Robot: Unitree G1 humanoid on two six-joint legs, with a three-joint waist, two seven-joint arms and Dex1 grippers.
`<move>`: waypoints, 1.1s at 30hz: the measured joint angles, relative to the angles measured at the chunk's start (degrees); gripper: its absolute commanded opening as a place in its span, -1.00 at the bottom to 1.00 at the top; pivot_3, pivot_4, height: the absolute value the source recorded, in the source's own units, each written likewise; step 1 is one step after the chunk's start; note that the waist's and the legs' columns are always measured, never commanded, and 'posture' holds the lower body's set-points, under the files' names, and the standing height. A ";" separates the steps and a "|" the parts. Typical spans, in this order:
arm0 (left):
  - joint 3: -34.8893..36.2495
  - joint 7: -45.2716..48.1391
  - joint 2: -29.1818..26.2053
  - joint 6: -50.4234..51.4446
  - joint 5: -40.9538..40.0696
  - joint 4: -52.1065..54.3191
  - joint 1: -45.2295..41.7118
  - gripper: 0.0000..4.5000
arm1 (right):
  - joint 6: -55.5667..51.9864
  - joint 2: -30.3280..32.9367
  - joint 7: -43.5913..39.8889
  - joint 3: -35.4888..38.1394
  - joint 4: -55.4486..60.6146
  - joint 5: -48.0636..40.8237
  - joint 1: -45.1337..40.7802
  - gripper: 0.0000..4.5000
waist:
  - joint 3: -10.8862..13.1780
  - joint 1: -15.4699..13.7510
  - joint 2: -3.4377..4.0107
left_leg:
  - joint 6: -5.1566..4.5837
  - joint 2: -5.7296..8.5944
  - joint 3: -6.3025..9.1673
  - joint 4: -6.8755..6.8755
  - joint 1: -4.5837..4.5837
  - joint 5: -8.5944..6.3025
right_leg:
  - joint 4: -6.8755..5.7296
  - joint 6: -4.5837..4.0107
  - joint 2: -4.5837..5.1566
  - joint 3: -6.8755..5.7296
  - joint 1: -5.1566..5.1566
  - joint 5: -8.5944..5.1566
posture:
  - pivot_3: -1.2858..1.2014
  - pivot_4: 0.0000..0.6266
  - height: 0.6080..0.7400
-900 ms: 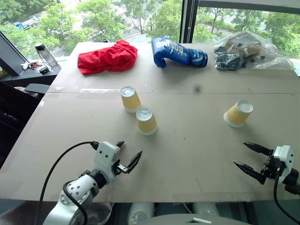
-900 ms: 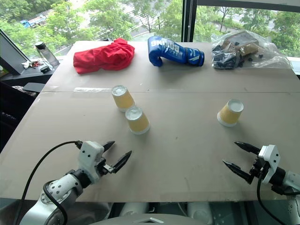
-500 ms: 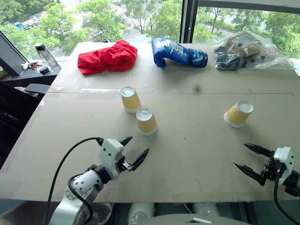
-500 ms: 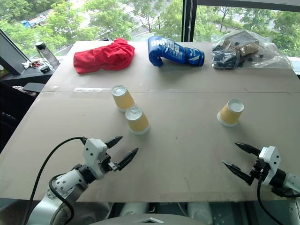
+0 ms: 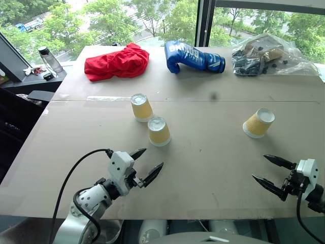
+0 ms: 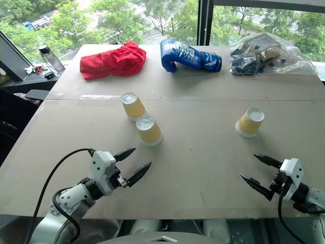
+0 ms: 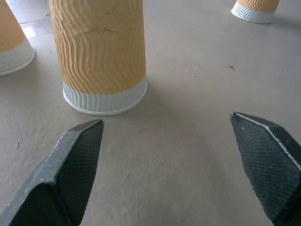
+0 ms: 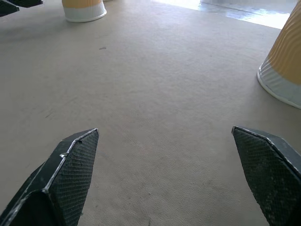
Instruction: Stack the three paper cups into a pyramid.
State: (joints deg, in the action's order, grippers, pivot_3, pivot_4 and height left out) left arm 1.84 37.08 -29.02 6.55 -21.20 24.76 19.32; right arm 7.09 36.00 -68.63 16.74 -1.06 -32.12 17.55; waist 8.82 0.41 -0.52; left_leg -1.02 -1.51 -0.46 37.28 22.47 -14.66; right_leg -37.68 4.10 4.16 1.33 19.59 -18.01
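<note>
Three yellow-tan paper cups stand upside down and apart on the brown table [image 5: 213,152]. One cup [image 5: 141,107] is left of centre. A second cup [image 5: 159,131] stands just in front of it, close up in the left wrist view [image 7: 101,52]. The third cup [image 5: 258,123] is on the right. My left gripper [image 5: 154,156] is open, low over the table just short of the second cup, touching nothing. Near the front right edge my right gripper [image 5: 258,166] hangs open and empty, short of the third cup [image 8: 287,66].
At the back of the table lie a red cloth [image 5: 117,62], a blue boxing glove [image 5: 193,57] and a clear plastic bag [image 5: 269,55] of dark parts. A bottle [image 5: 49,58] stands on a ledge off the table's left. The table's front edge runs just below both grippers.
My left gripper has moved forward and right, closer to the nearest cup, still open. The right gripper and the cups have stayed put.
</note>
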 measured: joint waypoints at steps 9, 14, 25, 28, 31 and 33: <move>-0.23 -0.02 2.63 -2.69 1.49 -6.78 -12.34 0.97 | -5.93 -0.23 1.55 0.02 10.73 -5.60 -2.40 1.00 | -0.01 -0.08 -0.01 | -0.01 0.03 0.08 0.03 0.09 -0.01 | 0.00 0.04 -0.05 -0.11 0.04 0.02 | 0.03 -0.52 1.00; -0.89 2.77 3.40 -3.62 1.95 -15.36 -22.22 0.97 | -8.11 -0.27 2.92 -0.20 12.62 -6.20 -6.17 1.00 | -0.01 -0.35 0.00 | -0.01 0.05 0.15 0.06 0.12 0.00 | -0.06 0.06 -0.13 -0.42 0.07 0.02 | 0.03 -0.52 1.00; -2.49 7.62 5.90 -6.94 2.58 -24.82 -28.95 0.43 | -11.19 -0.25 4.55 0.06 15.65 -6.70 -7.77 1.00 | 0.00 -0.19 -0.01 | -0.01 0.05 0.16 0.06 0.17 0.00 | -0.02 0.11 -0.13 -0.43 0.09 0.01 | 0.03 -0.52 1.00; -2.48 7.64 6.18 -7.17 2.75 -24.96 -28.81 0.14 | -11.86 -0.25 5.20 0.20 16.54 -7.39 -7.48 1.00 | 0.00 -0.18 -0.01 | -0.01 0.05 0.16 0.06 0.17 0.00 | -0.03 0.11 -0.12 -0.43 0.09 0.01 | 0.03 -0.52 1.00; -2.49 7.34 6.32 -7.17 3.06 -24.95 -28.83 0.14 | -12.10 -0.25 5.37 0.22 16.95 -7.43 -7.29 1.00 | 0.00 -0.19 -0.01 | -0.01 0.06 0.16 0.07 0.16 0.00 | -0.03 0.11 -0.12 -0.43 0.09 0.01 | 0.03 -0.52 1.00; -2.61 6.85 7.11 -6.08 3.04 -24.93 -29.77 0.14 | -12.33 -0.24 5.49 0.28 17.08 -7.56 -7.24 1.00 | 0.00 -0.30 -0.02 | -0.01 0.06 0.18 0.07 0.17 0.00 | -0.04 0.11 -0.12 -0.45 0.09 0.01 | 0.03 -0.52 1.00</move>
State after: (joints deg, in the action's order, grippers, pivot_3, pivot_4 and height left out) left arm -0.78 43.93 -21.91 0.47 -18.15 -0.17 -10.45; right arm -5.23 35.76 -63.14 17.02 16.02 -39.67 10.31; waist 8.83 0.11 -0.54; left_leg -1.04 -1.45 -0.28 37.35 22.64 -14.66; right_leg -37.72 4.21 4.04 0.88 19.68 -18.00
